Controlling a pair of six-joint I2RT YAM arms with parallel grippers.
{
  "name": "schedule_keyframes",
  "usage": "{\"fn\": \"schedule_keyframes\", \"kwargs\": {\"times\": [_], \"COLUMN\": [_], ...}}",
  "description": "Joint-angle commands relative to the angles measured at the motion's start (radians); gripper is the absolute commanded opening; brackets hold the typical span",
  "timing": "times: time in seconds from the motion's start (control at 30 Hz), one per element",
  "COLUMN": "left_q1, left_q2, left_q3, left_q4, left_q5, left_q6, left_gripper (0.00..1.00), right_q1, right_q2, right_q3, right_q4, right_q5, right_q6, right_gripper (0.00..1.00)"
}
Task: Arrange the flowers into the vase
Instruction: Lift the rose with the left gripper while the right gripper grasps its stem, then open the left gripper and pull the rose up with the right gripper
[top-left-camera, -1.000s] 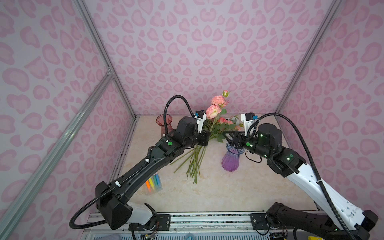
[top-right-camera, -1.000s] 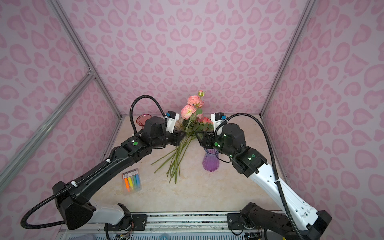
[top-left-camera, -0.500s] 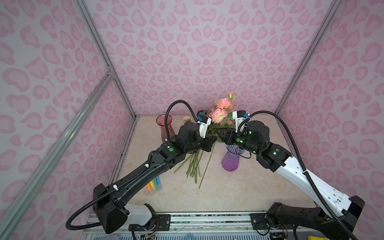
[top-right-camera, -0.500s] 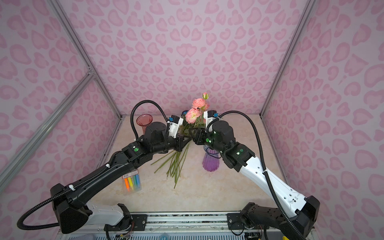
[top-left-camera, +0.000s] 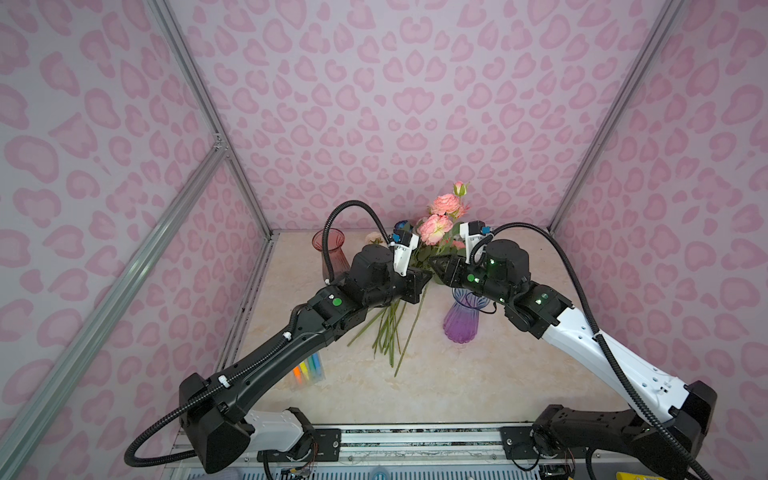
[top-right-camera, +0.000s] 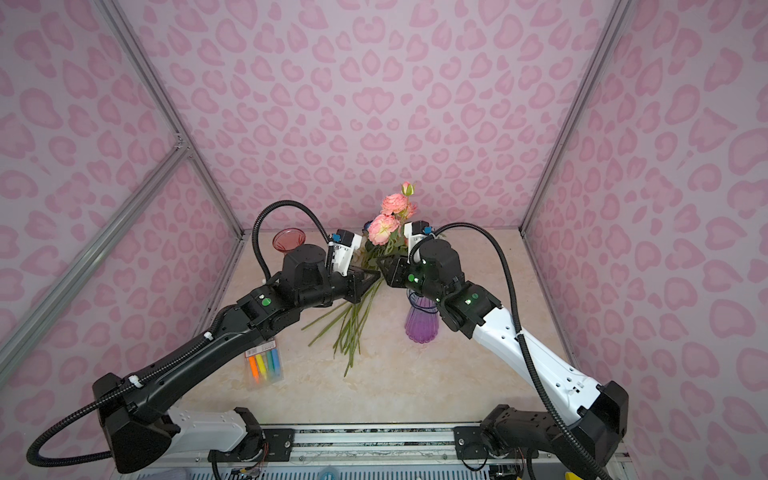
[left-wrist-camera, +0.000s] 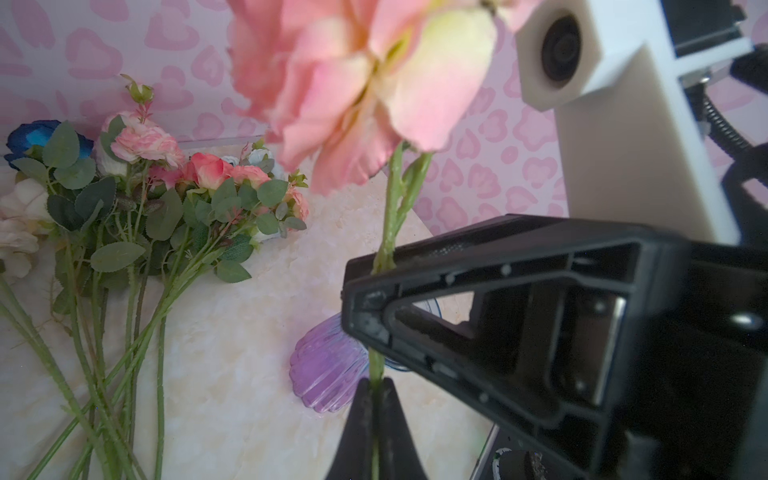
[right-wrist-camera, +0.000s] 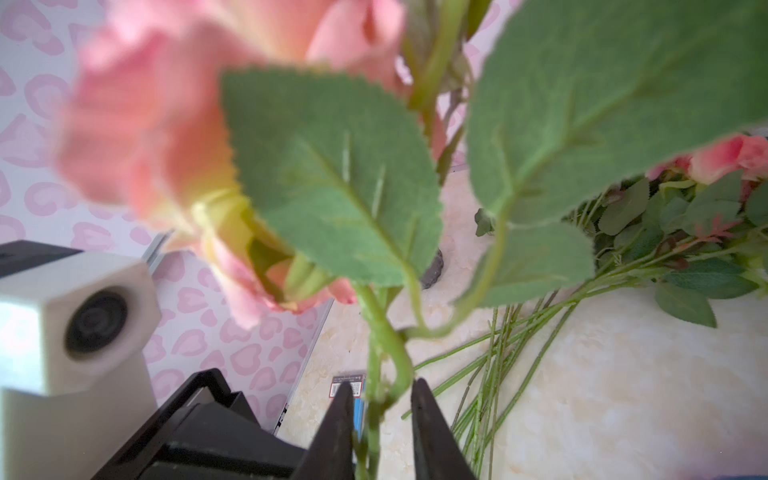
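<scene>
My left gripper (top-left-camera: 424, 279) (left-wrist-camera: 376, 380) is shut on the green stem of a pink rose (top-left-camera: 435, 228) (top-right-camera: 383, 228), holding it upright above the table. My right gripper (top-left-camera: 434, 264) (right-wrist-camera: 378, 384) meets it from the right. Its jaws stand narrowly apart with the same stem (right-wrist-camera: 374, 365) between them, just above the left grip. The purple ribbed vase (top-left-camera: 461, 320) (top-right-camera: 420, 322) (left-wrist-camera: 324, 370) stands under the right wrist, partly hidden. The other flowers (top-right-camera: 353, 324) (left-wrist-camera: 166, 187) (right-wrist-camera: 685, 216) lie in a bunch on the table, heads toward the back wall.
A red glass vase (top-left-camera: 330, 249) (top-right-camera: 288, 241) stands at the back left. A clear pack of coloured markers (top-left-camera: 309, 368) (top-right-camera: 264, 363) lies under the left forearm. Pink patterned walls enclose three sides of the table.
The right gripper has swung left from above the vase to the held rose, its jaws narrowing round the stem. The left gripper has carried the rose a little rightward and more upright.
</scene>
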Motion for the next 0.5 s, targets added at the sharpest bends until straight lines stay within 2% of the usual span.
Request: {"fn": "schedule_keyframes", "kwargs": {"times": [0.0,0.13,0.23,0.27,0.33,0.47], "left_q1": [-0.001,-0.001,-0.001,-0.001,-0.001,-0.001], "left_q2": [0.006,0.008,0.006,0.001,-0.019,-0.116], "left_q3": [0.005,0.01,0.012,0.012,0.007,-0.057], "left_q4": [0.052,0.055,0.043,0.037,0.016,-0.018], "left_q5": [0.006,0.002,-0.004,-0.008,-0.013,-0.098], "left_q6": [0.006,0.01,0.011,0.014,0.026,0.04], "left_gripper": [0.04,0.05,0.2,0.31,0.43,0.56], "right_q1": [-0.002,-0.003,-0.002,-0.003,-0.006,-0.029], "right_q2": [0.006,0.0,-0.009,-0.01,-0.013,-0.015], "right_q3": [-0.011,-0.019,-0.017,-0.013,0.021,0.136], "right_q4": [0.052,0.064,0.063,0.057,0.021,-0.068], "right_q5": [-0.037,-0.032,-0.013,-0.004,0.025,0.072], "right_q6": [0.027,0.031,0.019,0.007,-0.031,-0.114], "right_gripper": [0.1,0.0,0.0,0.0,0.0,0.0]}}
